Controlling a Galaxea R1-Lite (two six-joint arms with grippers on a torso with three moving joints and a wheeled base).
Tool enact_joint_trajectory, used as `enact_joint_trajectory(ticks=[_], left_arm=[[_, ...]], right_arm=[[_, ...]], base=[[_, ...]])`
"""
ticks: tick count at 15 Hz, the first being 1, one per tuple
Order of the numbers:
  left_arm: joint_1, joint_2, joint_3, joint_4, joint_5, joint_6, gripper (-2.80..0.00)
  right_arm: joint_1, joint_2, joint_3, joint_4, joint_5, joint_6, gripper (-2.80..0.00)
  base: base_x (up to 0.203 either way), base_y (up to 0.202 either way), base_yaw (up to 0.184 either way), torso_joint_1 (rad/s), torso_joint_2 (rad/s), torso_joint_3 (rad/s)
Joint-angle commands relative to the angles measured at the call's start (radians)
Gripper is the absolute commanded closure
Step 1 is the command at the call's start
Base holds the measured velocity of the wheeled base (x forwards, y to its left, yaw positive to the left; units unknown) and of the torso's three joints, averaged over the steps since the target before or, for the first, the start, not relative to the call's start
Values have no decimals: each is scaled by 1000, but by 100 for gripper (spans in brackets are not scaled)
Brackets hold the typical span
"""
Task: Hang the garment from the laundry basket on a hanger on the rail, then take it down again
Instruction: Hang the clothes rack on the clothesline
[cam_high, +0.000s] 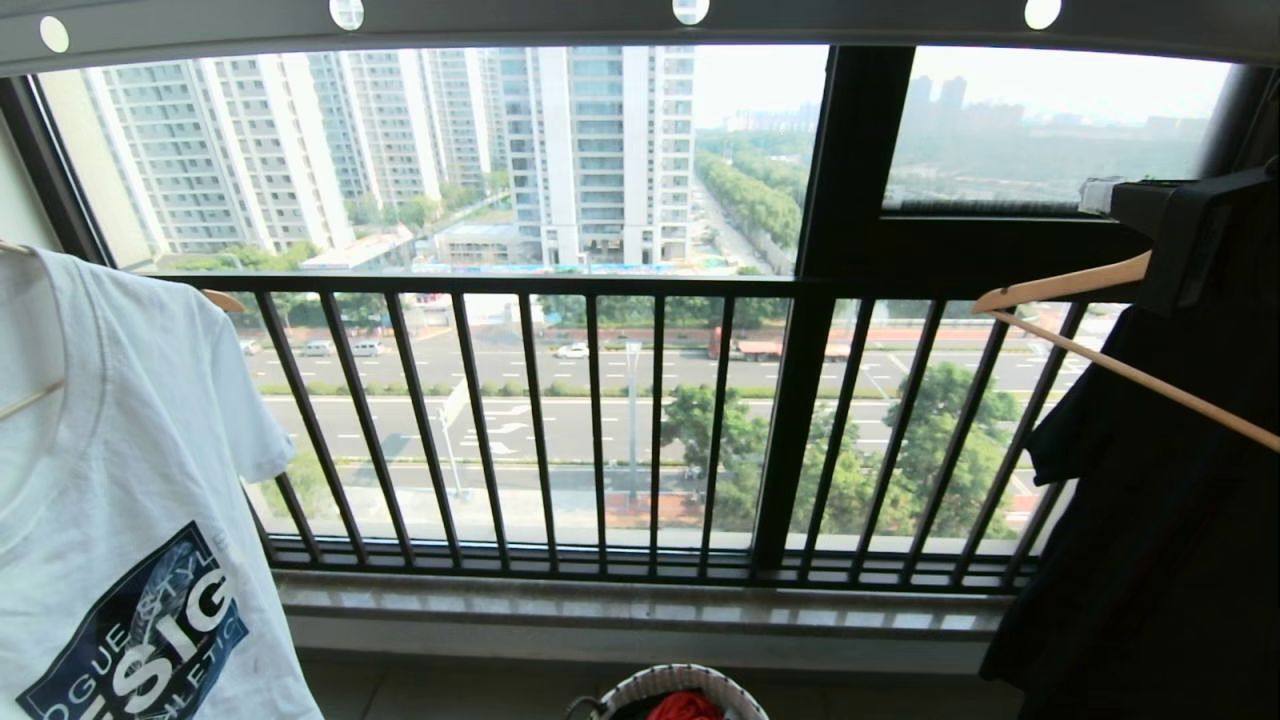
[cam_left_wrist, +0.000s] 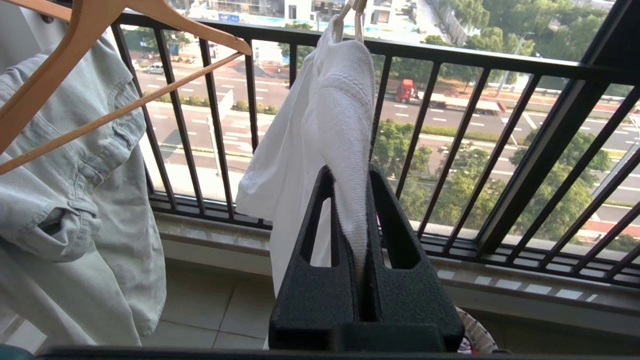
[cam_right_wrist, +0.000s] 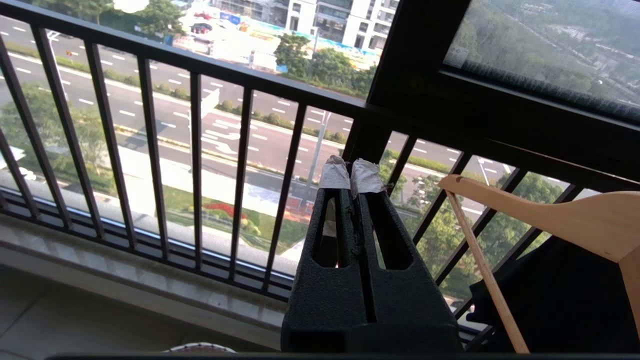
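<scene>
White T-shirt fabric (cam_left_wrist: 345, 150) sits pinched between the two black fingers of my left gripper (cam_left_wrist: 357, 220), whose jaws are pressed together on a ribbed fold of it. From the left wrist camera I see the shirt hanging above the gripper from a thin cream-white hanger (cam_left_wrist: 350, 15), only the lower part of whose hook shows at the frame's edge. I take the black railing (cam_high: 600, 420) as my landmark. On the head camera, the shirt hangs in front of the railing's left end, its blue chest logo (cam_high: 140, 630) facing me. Beside the shirt, further from the railing's middle, a pale denim garment (cam_left_wrist: 75, 200) hangs on a light wooden hanger (cam_left_wrist: 100, 60).

My right gripper (cam_right_wrist: 350, 175) points at the railing near its right end, its taped fingertips (cam_right_wrist: 334, 175) pressed together on nothing. Just beside it, a second wooden hanger (cam_right_wrist: 550, 215) carries a black garment (cam_high: 1150, 560) in front of the railing's right end.

Above the railing, the dark grey rail (cam_high: 850, 20) with round holes spans the top of the head view. Below the railing's middle, on the floor, the rim of the laundry basket (cam_high: 680, 680) shows, with something red (cam_high: 685, 708) inside it.
</scene>
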Motion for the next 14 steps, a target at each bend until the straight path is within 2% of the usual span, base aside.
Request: enact_joint_trajectory(ticks=[1, 5, 8, 14], left_arm=[[-4, 10, 31, -57, 1, 3, 0], [-4, 107, 26, -97, 14, 17, 0], [-4, 136, 27, -132, 107, 9, 0], [-3, 142, 27, -150, 191, -19, 0]], right_arm=[[1, 4, -5, 13, 0, -1, 0], [1, 10, -6, 15, 0, -2, 0], [-1, 22, -7, 13, 0, -1, 0], [-1, 35, -7, 13, 0, 0, 0]], base=[[0, 0, 0, 0, 0, 0], [0, 0, 0, 0, 0, 0], [0, 0, 0, 0, 0, 0], [0, 0, 0, 0, 0, 0]])
